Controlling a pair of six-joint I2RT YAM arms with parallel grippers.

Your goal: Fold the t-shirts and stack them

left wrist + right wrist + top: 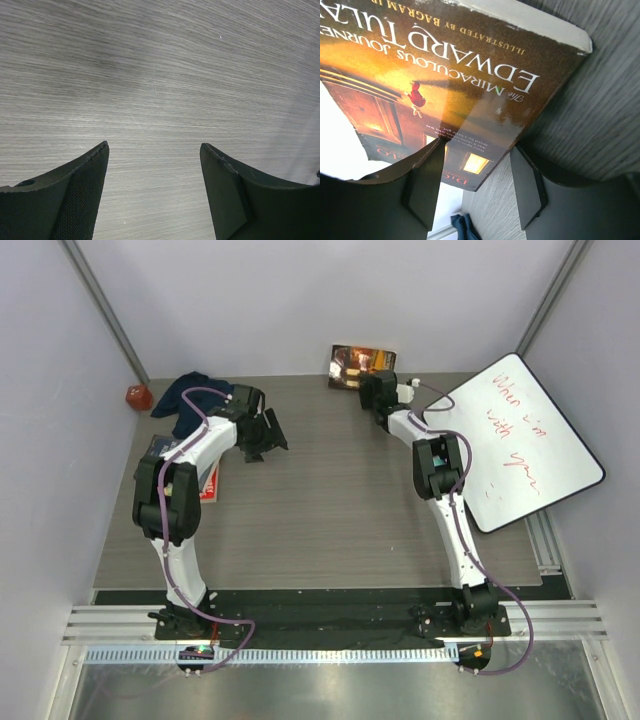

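Note:
One dark navy t-shirt (186,394) lies crumpled at the table's back left corner. A scrap of it also shows low in the right wrist view (465,227). My left gripper (268,445) is open and empty just right of the shirt. In the left wrist view the gripper (154,146) shows only bare wood-grain table between its fingers. My right gripper (372,382) is at the back centre, against a picture book (360,365). In the right wrist view the gripper (478,145) is open, and the book's lower corner (470,100) sits between its fingers.
A white board with red writing (515,440) lies tilted over the table's right edge. A red round object (137,396) sits at the back left by the wall. A red-and-white flat item (209,483) lies under the left arm. Grey walls close three sides.

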